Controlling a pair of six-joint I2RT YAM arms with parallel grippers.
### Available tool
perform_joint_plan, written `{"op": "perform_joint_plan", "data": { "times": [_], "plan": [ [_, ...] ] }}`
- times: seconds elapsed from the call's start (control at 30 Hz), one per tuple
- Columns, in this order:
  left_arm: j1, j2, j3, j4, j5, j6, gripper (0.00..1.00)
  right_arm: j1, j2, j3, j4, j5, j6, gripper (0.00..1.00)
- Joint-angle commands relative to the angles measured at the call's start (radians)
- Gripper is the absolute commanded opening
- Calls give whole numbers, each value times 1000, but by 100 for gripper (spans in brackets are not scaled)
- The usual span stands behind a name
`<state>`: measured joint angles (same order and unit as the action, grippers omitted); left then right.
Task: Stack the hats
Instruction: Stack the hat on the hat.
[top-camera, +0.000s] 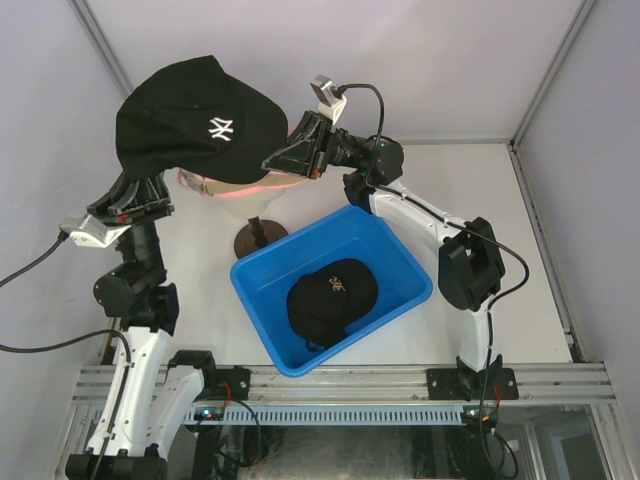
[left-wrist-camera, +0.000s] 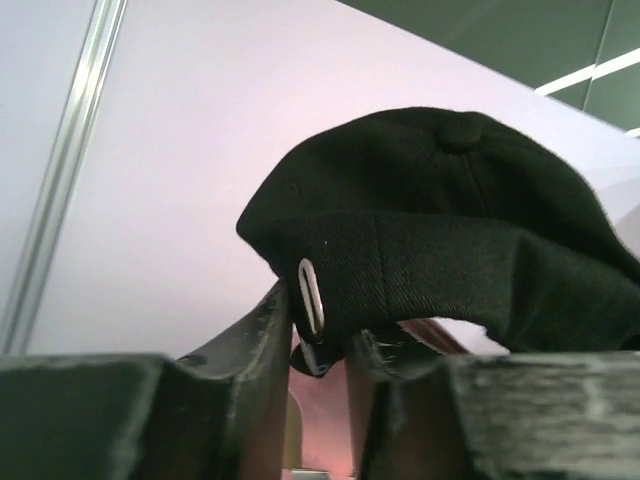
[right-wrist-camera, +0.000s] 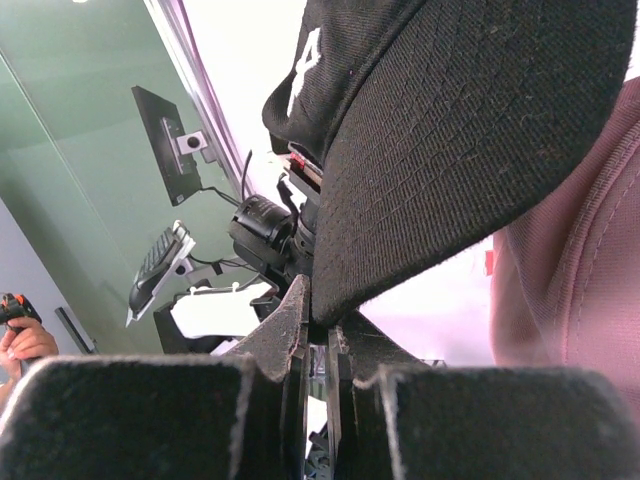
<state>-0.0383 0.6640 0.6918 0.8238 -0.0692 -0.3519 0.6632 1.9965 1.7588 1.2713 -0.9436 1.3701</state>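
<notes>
1. Right pincer (top-camera: 282, 160) pinches the brim of the black NY cap (top-camera: 195, 118).
2. Left pincer (top-camera: 140, 192) grips that cap's rear strap.
3. Cap sits over a pink cap (top-camera: 265, 190), behind the blue bin (top-camera: 400, 262).
4. Second black cap (top-camera: 330, 295) lies inside the bin.

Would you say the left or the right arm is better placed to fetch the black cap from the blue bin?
Probably neither yet: both hold the NY cap. The right gripper is nearer the bin's black cap.

Lavender walls (top-camera: 400, 60), white table (top-camera: 500, 200)
</notes>
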Motion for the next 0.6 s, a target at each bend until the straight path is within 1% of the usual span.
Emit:
{"op": "perform_joint_plan", "data": {
  "times": [0.0,0.07,0.13,0.33,0.57],
  "plan": [
    [-7,26,57,54,22,59,21,3,-40,2,42,23,-9,0],
    [-7,24,65,54,27,72,10,0,-45,2,42,22,-9,0],
    [-7,20,69,53,27,84,1,-6,-52,1,41,20,-9,0],
    [-9,3,77,52,13,116,0,-29,-51,19,23,17,-9,0],
    [-40,-34,76,59,-79,190,0,-88,-51,46,15,22,-9,0]
  ]
}}
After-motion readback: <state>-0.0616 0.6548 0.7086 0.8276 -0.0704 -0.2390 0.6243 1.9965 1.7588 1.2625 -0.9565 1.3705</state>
